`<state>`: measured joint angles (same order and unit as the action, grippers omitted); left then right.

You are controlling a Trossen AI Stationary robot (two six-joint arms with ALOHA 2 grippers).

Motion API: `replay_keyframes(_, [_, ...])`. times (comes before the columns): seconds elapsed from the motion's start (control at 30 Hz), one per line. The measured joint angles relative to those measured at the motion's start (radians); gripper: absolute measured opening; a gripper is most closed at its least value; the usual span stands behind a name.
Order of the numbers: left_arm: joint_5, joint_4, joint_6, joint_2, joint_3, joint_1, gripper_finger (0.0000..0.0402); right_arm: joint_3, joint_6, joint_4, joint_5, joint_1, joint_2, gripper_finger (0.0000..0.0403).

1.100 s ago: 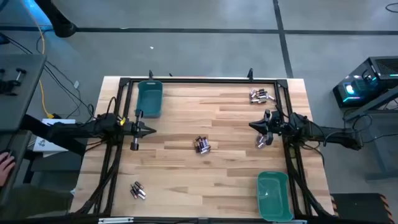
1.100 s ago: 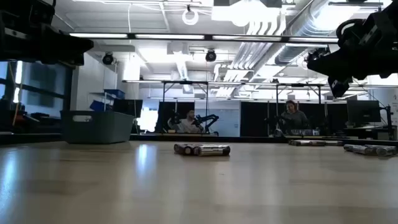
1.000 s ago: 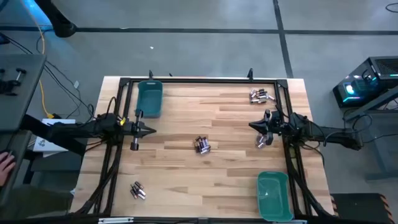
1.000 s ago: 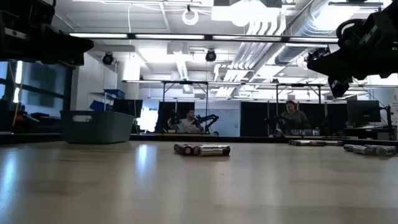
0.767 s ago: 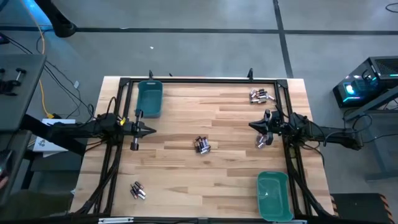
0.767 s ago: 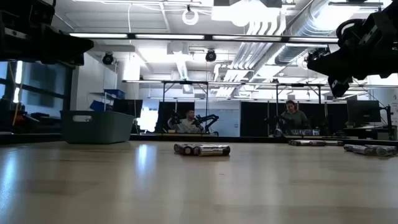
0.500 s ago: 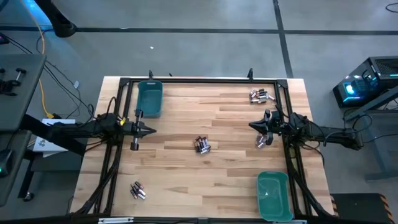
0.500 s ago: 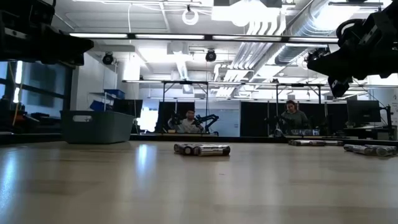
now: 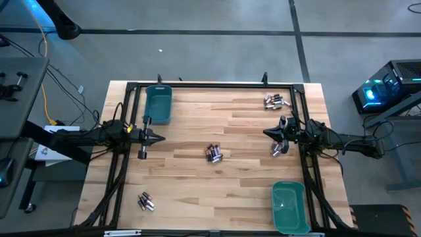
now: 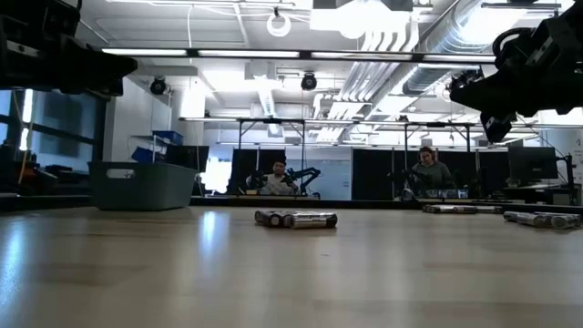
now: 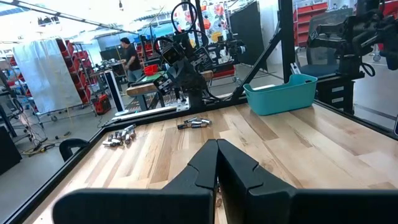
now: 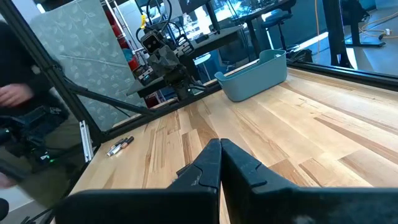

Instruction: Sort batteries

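Note:
The batteries lie on the wooden table in small heaps: one at the middle (image 9: 212,153), one at the far right (image 9: 276,101), one at the near left (image 9: 145,201), and a few beside the right arm (image 9: 277,149). My left gripper (image 9: 160,137) hovers shut over the table's left side, pointing level toward the right. My right gripper (image 9: 266,133) hovers shut over the right side, pointing level toward the left. In the wrist views the left fingers (image 11: 217,163) and the right fingers (image 12: 220,155) meet with nothing between them.
One teal bin (image 9: 158,104) stands at the far left and another (image 9: 289,207) at the near right. A black frame (image 9: 210,84) runs round the table. People sit in the room beyond the table (image 10: 428,173). Bare wood lies between the heaps.

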<state>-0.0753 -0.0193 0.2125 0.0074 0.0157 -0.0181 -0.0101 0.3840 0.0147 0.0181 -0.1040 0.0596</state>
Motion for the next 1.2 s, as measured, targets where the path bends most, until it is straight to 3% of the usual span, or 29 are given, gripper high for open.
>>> replay_keyframes(0.7, [0.000, -0.031, -0.019, 0.000, 0.000, -0.001, 0.0000, 0.000, 0.000, 0.000, 0.000, 0.000, 0.000, 0.0000])
replay_keyframes(0.77, [0.000, -0.069, -0.095, 0.000, 0.000, -0.001, 0.0000, 0.000, 0.000, 0.000, 0.000, 0.000, 0.000, 0.0000])
replay_keyframes(0.93, [-0.002, -0.310, -0.514, 0.005, 0.000, -0.001, 0.0000, 0.000, 0.000, 0.000, 0.000, 0.000, 0.000, 0.0000])
replay_keyframes(1.07, [0.104, -0.490, -0.630, 0.019, 0.007, -0.001, 0.0000, 0.000, 0.000, 0.000, 0.000, 0.000, 0.000, 0.0000])
replay_keyframes(1.2, [0.242, -0.441, -0.668, 0.066, 0.097, -0.001, 0.0000, 0.000, 0.000, 0.000, 0.000, 0.000, 0.000, 0.0000])
